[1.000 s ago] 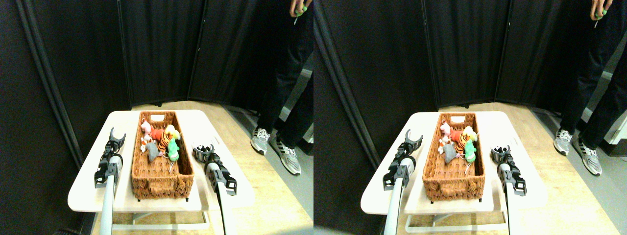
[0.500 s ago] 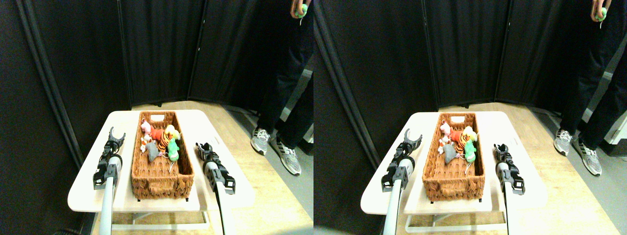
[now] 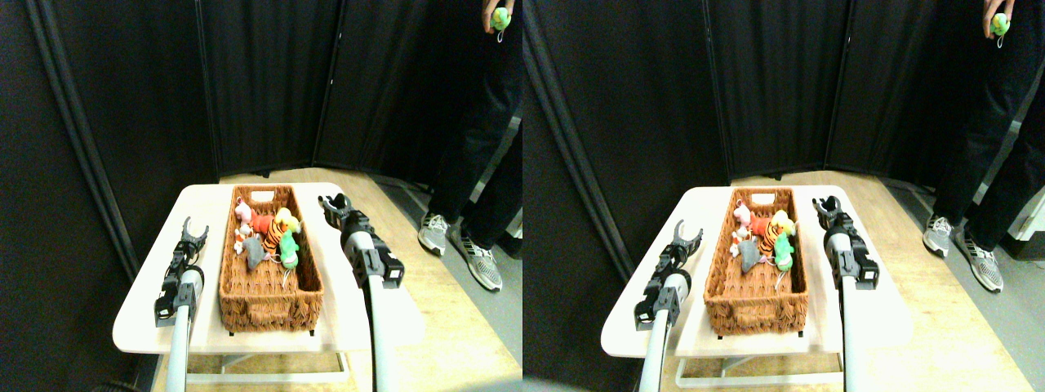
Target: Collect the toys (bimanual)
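Toys (image 3: 268,235) piled in the far half of the wicker basket (image 3: 269,300), mid-table (image 3: 147,314). L gripper (image 3: 193,235) beside basket's left wall, jaws spread, empty. R gripper (image 3: 333,206) raised by the far right rim, jaws apart, nothing held, likely awaiting the green toy (image 3: 500,18) in the person's hand (image 3: 495,10).

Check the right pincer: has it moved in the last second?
Yes. The right pincer has gone forward along the wicker basket, from beside its middle to near its far end.

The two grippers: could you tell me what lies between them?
The basket holding the toys lies between the left gripper and right gripper, seen in the stereo pair view.
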Available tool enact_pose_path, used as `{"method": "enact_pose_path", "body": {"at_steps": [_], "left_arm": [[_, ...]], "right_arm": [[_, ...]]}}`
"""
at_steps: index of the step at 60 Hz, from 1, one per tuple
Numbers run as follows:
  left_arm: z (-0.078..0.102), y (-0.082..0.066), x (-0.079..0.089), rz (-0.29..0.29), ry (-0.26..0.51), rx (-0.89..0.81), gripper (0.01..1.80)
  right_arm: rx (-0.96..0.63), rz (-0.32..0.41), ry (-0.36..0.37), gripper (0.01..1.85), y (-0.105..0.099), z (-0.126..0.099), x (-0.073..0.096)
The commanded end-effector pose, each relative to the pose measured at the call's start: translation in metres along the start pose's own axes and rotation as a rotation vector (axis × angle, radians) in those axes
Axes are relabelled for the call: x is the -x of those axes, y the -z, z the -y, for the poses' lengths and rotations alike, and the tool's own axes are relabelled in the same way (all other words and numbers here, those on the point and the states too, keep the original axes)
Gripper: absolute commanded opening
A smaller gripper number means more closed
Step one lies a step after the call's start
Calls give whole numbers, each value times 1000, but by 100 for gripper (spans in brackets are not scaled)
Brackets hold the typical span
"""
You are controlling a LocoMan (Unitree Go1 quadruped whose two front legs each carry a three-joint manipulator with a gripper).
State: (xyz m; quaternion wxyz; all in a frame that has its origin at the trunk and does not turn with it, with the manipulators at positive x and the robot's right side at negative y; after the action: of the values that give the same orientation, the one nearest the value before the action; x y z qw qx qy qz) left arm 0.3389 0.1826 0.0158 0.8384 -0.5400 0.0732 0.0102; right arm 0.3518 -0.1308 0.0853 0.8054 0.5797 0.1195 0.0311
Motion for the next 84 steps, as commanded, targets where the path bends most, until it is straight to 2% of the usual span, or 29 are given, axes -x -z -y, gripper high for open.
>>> {"method": "enact_pose_path", "body": {"at_steps": [1, 16, 21, 32, 33, 42, 45, 48, 50, 51, 53, 54, 57, 58, 62, 66, 78, 84], "left_arm": [[11, -2, 0, 22, 62, -9, 33], [11, -4, 4, 31, 74, -6, 32], [10, -5, 7, 34, 81, -7, 31], [8, -8, 11, 48, 89, 10, 31], [7, -9, 12, 56, 91, 4, 30], [6, -10, 14, 60, 112, -24, 30], [7, -11, 14, 64, 108, -24, 31], [7, -12, 15, 69, 105, -10, 31], [7, -12, 15, 70, 104, -10, 31], [7, -12, 15, 73, 103, -10, 31], [7, -12, 15, 73, 103, -10, 31], [8, -11, 15, 78, 99, -2, 31], [7, -11, 13, 66, 107, -4, 32], [6, -11, 13, 66, 108, -7, 32], [7, -10, 13, 71, 107, -4, 32], [8, -8, 12, 71, 106, -4, 32], [10, -7, 9, 65, 91, 10, 33], [12, -7, 8, 56, 87, 11, 33]], "right_arm": [[23, 5, -79, 4, 7, -26, 4], [67, -96, -156, 11, 42, -50, 5], [76, -129, -152, 9, 55, -54, 4], [6, -194, -96, 4, 85, -48, 5], [-22, -213, -77, 4, 92, -45, 5], [25, -279, -77, 4, 108, -31, 5], [35, -323, -60, 1, 108, -27, 6], [44, -338, -17, 25, 103, -26, 7], [46, -339, -10, 30, 102, -26, 7], [52, -338, 0, 42, 100, -26, 6], [52, -338, 0, 42, 100, -26, 6], [40, -330, 3, 73, 93, -25, 5], [21, -310, -3, 97, 88, -24, 6], [20, -309, -4, 100, 87, -24, 6], [16, -303, -5, 104, 81, -24, 5], [-10, -286, -12, 101, 74, -23, 4], [-5, -234, -4, 121, 61, -19, 4], [17, -233, -17, 122, 57, -17, 2]]}}
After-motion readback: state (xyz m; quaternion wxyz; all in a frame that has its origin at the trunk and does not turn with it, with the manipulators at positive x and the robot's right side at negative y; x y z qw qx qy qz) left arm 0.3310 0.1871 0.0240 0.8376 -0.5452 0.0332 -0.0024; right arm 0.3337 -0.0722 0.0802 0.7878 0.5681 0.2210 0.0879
